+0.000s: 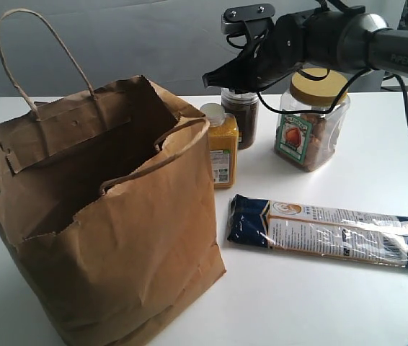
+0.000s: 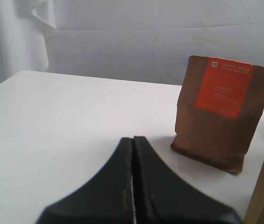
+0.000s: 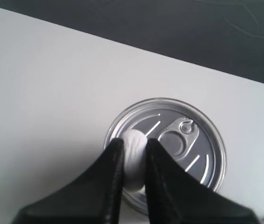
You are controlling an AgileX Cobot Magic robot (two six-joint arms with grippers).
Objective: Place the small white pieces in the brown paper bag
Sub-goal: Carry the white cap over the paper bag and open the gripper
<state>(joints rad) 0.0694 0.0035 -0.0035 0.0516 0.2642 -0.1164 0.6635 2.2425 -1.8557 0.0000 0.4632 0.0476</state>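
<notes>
**Right gripper's got one white piece, bag's waiting on the left**

Exterior view: your right gripper is hanging over the dark jar at the back of the desk, between the yellow bottle and the clear jar. The brown paper bag is standing upright with its mouth gaping, close by to the left, so it's looking ready for a drop from above. What the gripper is carrying isn't showing from here.

Left wrist view: your left gripper is sitting fully closed on nothing, well above bare desk, facing a brown pouch. I'm guessing it's parking there to keep out of the way.

Right wrist view: the right gripper is pinching a small white piece between narrow fingers, right over a metal pull-tab lid. I can't tell if the piece is resting on the lid or hanging clear of it. No other white pieces are showing anywhere. My guess is you're needing a lift next, then a carry across to the bag's mouth.
</notes>
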